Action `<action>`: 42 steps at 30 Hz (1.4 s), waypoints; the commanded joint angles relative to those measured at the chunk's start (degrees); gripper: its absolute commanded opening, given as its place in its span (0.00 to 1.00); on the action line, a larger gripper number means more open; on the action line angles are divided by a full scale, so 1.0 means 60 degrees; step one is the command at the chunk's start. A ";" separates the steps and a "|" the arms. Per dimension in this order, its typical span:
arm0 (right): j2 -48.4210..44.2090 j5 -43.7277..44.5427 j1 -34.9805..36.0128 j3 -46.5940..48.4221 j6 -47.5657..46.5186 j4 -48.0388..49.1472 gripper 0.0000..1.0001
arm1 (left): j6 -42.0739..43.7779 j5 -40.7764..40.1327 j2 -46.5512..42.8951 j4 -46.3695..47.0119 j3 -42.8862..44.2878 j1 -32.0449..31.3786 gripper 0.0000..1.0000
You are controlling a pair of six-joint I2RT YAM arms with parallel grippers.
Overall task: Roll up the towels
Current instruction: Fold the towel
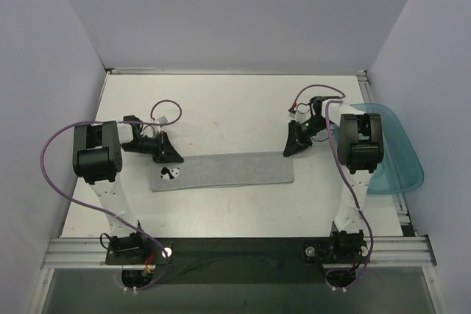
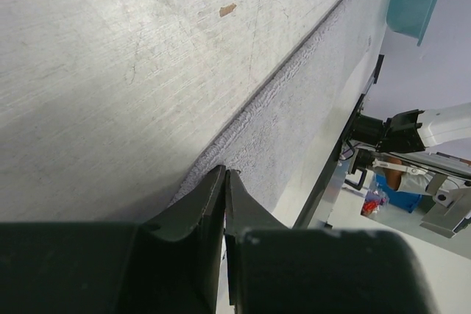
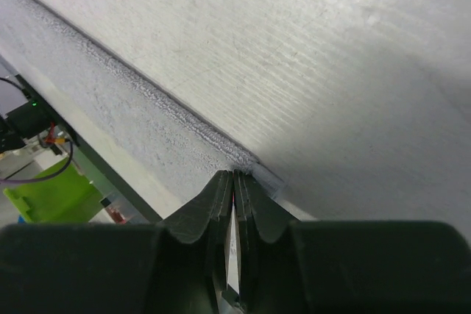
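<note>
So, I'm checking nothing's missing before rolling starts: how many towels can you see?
1. A light grey rectangular cloth towel lies flat across the middle of the white table. No other towel shows; one may be out of view.

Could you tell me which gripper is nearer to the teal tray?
Right. The right gripper holds the grey towel at its far right corner, near the teal tray; the left gripper is at the far left corner.
</note>
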 commanded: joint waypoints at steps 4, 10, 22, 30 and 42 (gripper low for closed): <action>-0.0312 0.1729 0.0187 0.0921 0.0127 -0.0213 0.09 | 0.0928 -0.0699 -0.0670 -0.0468 0.0372 0.0312 0.18; -0.1395 0.1701 0.0495 0.0528 0.0112 -0.0272 0.10 | 0.1413 -0.0448 -0.1768 -0.1217 0.0314 0.0532 0.23; -0.2130 0.2123 0.0846 -0.0425 0.0200 -0.0609 0.12 | 0.2000 -0.1283 -0.1433 -0.2069 0.0240 0.2201 0.18; -0.0709 0.2945 0.1110 0.0321 0.0376 -0.0740 0.11 | 0.2000 -0.2498 -0.1081 -0.1966 0.0240 0.2466 0.17; -0.0984 0.3341 0.1125 0.1480 0.0434 -0.0799 0.20 | 0.2203 -0.2221 -0.2134 -0.1804 0.0240 0.2495 0.32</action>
